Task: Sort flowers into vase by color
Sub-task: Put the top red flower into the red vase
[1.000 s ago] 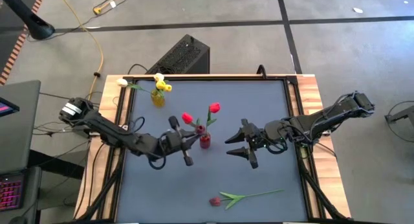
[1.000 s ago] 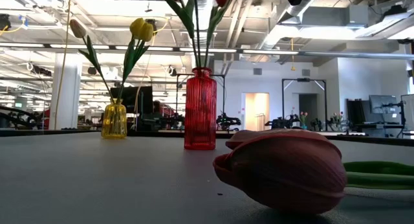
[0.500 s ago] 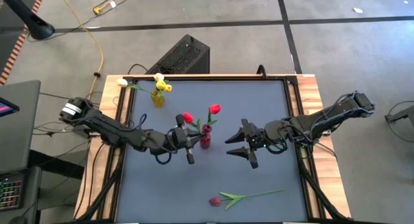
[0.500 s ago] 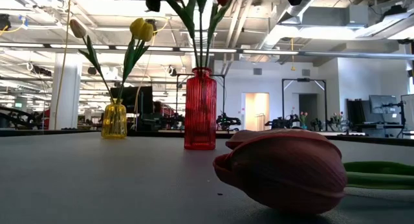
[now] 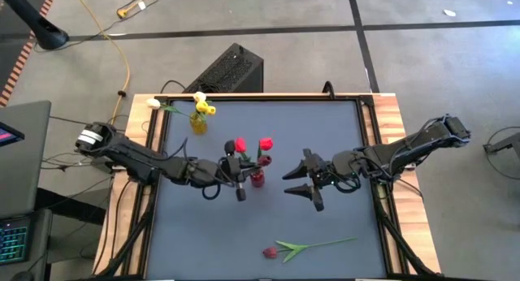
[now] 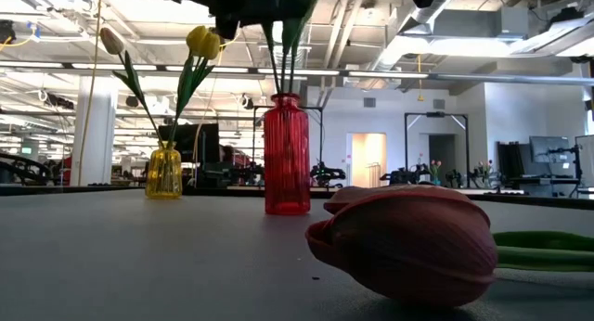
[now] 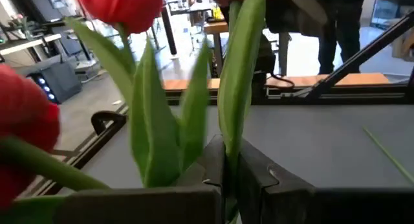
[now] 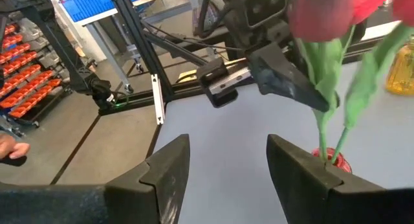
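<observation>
Near the middle of the grey table (image 5: 325,118), the left gripper (image 5: 237,169) sits right over the red vase (image 5: 257,179), its fingers pressed together on the green stem (image 7: 236,114) of a dark maroon tulip, which it is lowering in beside the red tulips (image 5: 265,144) that stand in that vase. From table height the stems (image 6: 278,66) rise out of the vase neck (image 6: 287,154) into the dark gripper above it. Just to the right of the vase, with a strip of bare mat between them, the right gripper (image 5: 307,185) hangs with its fingers (image 8: 294,175) partly open and nothing between them; it faces the vase and the left gripper's closed fingertip (image 8: 288,78).

Toward the far left corner stands the yellow vase (image 5: 198,123), close to the table's back edge, holding yellow tulips (image 5: 206,109) and a cream one (image 5: 153,104) that leans out past the left rim. It is well apart from the red vase, with open mat between the two.

Close to the near edge lies one dark maroon tulip (image 5: 271,252), flat on the mat, its stem (image 5: 325,244) running off to the right. From table height its head (image 6: 404,242) fills the foreground. Bare mat spreads all round it, and the whole right back quarter of the table is free. Wooden rails (image 5: 394,118) line the table's sides.
</observation>
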